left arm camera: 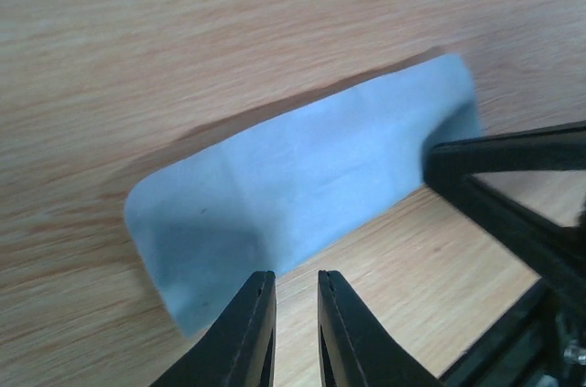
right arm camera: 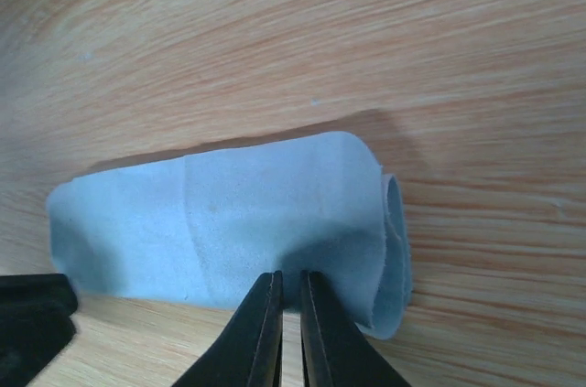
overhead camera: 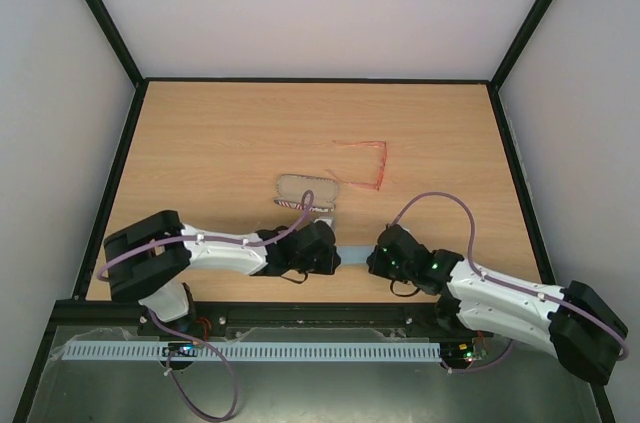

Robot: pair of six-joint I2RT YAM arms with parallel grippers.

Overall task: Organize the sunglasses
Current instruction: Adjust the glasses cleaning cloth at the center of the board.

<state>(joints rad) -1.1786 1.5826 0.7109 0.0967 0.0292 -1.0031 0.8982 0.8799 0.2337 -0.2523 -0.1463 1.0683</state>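
Observation:
The sunglasses point(overhead camera: 366, 162), a thin red wire frame, lie open on the wooden table right of centre, far from both grippers. A folded light blue cloth point(overhead camera: 353, 255) lies between the two grippers; it also shows in the left wrist view point(left arm camera: 302, 186) and the right wrist view point(right arm camera: 238, 222). My left gripper point(overhead camera: 335, 251) point(left arm camera: 296, 275) is slightly open and empty, its tips at the cloth's near edge. My right gripper point(overhead camera: 372, 259) point(right arm camera: 291, 274) is all but shut, with a thin slit between the fingers. Its tips are over the cloth's near edge, by the rolled end.
A flag-patterned oblong case point(overhead camera: 307, 191) lies just beyond the left gripper, left of the sunglasses. Black frame rails point(overhead camera: 120, 173) border the table on the left, right and far sides. The right gripper's black finger point(left arm camera: 513, 186) shows at the cloth's end in the left wrist view.

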